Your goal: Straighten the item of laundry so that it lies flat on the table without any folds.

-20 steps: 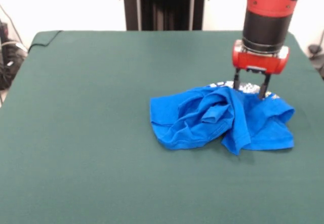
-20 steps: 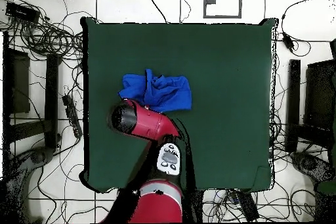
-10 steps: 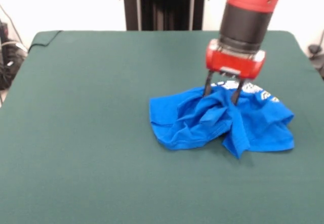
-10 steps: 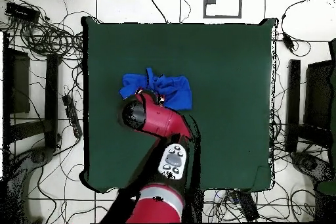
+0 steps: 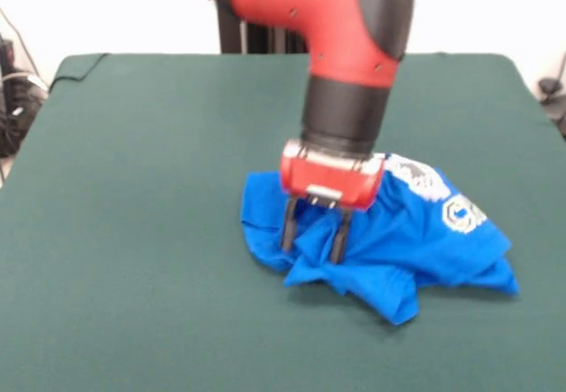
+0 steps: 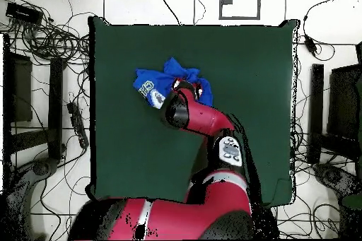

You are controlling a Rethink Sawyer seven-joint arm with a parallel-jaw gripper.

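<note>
The item of laundry [image 5: 416, 233], a bright blue T-shirt, lies crumpled right of centre on the dark green table [image 5: 133, 188]. White print shows on its right part. My gripper [image 5: 312, 243] is tilted over the shirt's left part, fingers apart, both tips pressed into bunched cloth near its front-left edge. Folds pile up around and in front of the fingers [image 5: 288, 231]. In the overhead view the shirt [image 6: 157, 85] shows beside the red arm, which hides the gripper there.
Tangled cables [image 6: 49, 33] and dark racks [image 6: 21, 90] surround the table [image 6: 247, 111] on the floor. The table cloth has a turned corner [image 5: 80, 63] at the far left.
My gripper has moved left and toward the table's front edge, dragging the shirt's left part with it. The shirt has shifted and spread, so more white print now faces up.
</note>
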